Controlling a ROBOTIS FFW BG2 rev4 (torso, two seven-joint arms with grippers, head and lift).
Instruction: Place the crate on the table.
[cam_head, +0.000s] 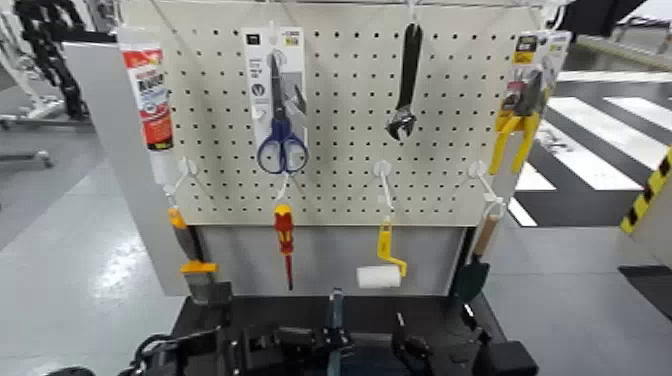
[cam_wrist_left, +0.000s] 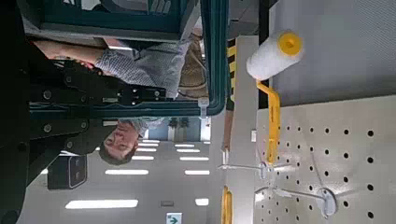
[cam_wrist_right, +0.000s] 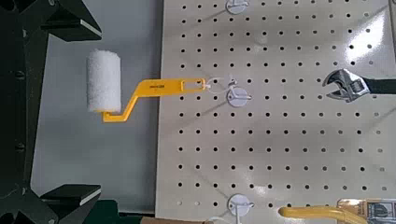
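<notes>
The crate (cam_head: 335, 350) is low at the front edge of the head view, dark, with its slim blue centre handle (cam_head: 335, 312) upright. It sits over the black table (cam_head: 215, 312) below the pegboard; I cannot tell whether it touches. My left gripper (cam_head: 215, 352) is at the crate's centre handle. In the left wrist view the left gripper (cam_wrist_left: 140, 107) is closed on the teal crate handle. My right gripper (cam_head: 440, 355) is at the crate's right side. In the right wrist view the right gripper (cam_wrist_right: 70, 107) is spread wide with nothing between its fingers (cam_wrist_right: 65, 21).
A beige pegboard (cam_head: 340, 150) stands right behind the table, hung with scissors (cam_head: 280, 120), a wrench (cam_head: 405, 85), a red screwdriver (cam_head: 285, 240), a yellow paint roller (cam_head: 382, 265) and pliers (cam_head: 520, 120). A person (cam_wrist_left: 126, 140) shows in the left wrist view. Grey floor lies on both sides.
</notes>
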